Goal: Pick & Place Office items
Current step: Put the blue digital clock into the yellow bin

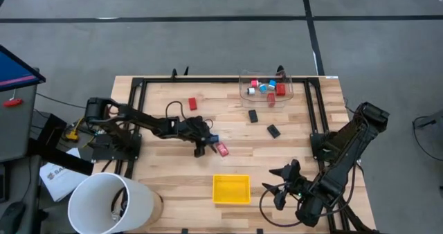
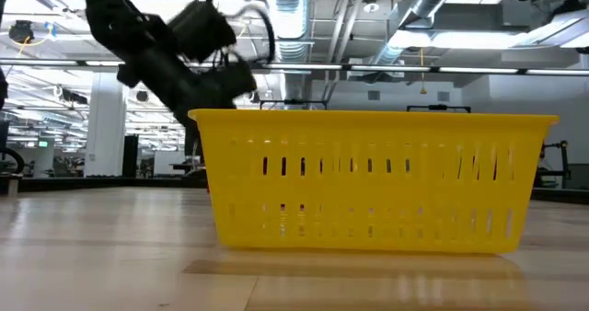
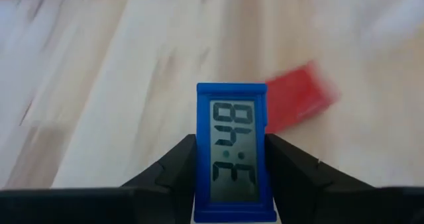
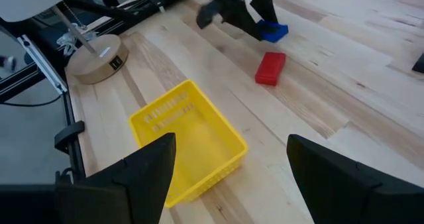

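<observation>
My left gripper (image 1: 206,142) is at mid-table, shut on a small blue digital clock (image 3: 232,151) with a grey display. A red block (image 1: 222,149) lies flat on the wood just beside it, also seen as the red block (image 4: 270,68). Another red piece (image 1: 192,104) and two black pieces (image 1: 253,115) (image 1: 274,131) lie farther back. Several red, blue and white pieces sit inside the clear box (image 1: 266,88). The yellow tray (image 1: 231,188) stands at the near edge. My right gripper (image 4: 228,177) is open, above the table to the tray's right. My left gripper pinches the blue clock by its two long side edges (image 3: 200,164), one dark finger (image 3: 173,168) on each side. The display faces the wrist camera and the clock's far end sticks out past the fingertips. Whether it is off the table I cannot tell.
A black metal frame (image 1: 138,88) runs around the working area. A white lamp shade stands at the near left corner, held up by a rod on a round wooden base. Bare wood lies between the tray and the red block.
</observation>
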Motion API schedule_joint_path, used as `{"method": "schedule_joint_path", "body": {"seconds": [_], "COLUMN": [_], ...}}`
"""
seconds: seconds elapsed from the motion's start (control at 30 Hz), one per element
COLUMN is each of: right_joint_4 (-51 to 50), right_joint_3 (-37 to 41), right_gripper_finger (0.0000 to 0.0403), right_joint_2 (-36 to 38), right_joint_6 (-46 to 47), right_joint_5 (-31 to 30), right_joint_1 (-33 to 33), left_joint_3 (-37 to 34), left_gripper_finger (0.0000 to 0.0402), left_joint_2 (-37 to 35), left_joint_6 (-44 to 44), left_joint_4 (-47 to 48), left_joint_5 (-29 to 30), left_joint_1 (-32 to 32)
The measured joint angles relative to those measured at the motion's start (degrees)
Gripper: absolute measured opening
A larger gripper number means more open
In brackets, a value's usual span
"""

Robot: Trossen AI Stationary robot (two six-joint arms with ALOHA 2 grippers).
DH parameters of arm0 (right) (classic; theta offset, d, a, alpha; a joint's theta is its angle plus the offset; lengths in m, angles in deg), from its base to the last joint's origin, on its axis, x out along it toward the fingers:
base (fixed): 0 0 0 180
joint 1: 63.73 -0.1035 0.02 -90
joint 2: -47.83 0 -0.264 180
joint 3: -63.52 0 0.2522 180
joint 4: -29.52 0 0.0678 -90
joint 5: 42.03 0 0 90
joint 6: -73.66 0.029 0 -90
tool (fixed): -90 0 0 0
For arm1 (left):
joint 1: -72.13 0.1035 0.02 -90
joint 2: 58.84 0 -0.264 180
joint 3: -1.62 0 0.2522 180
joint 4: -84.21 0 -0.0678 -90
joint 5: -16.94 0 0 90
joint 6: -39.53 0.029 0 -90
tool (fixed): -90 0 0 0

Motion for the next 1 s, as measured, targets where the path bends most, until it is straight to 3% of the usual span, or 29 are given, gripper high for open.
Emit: {"method": "schedule_joint_path", "body": {"seconds": [0.23, 0.43, 0.7, 1.0], "right_joint_4": [-2.18, -3.6, -3.78, -3.8], "right_joint_3": [-0.01, 0.01, 0.01, 0.0], "right_gripper_finger": [0.0281, 0.0281, 0.0281, 0.0281], "right_joint_2": [-0.01, -0.02, -0.02, -0.02], "right_joint_6": [1.04, 1.97, 2.12, 2.1], "right_joint_5": [-1.05, -1.22, -1.22, -1.25], "right_joint_1": [0.02, 0.02, 0.02, -0.18], "left_joint_3": [0.07, 0.58, 8.64, 21.05], "left_gripper_finger": [0.0141, 0.0141, 0.0141, 0.0141], "left_joint_2": [-6.19, -6.32, -1.19, 9.8], "left_joint_6": [-0.1, -4.55, -7.98, -10.92], "left_joint_4": [-2.75, -10.42, -10.81, -3.64], "left_joint_5": [-4.51, -5.24, 1.57, 6.81], "left_joint_1": [-6.32, -15.0, -23.33, -24.07]}}
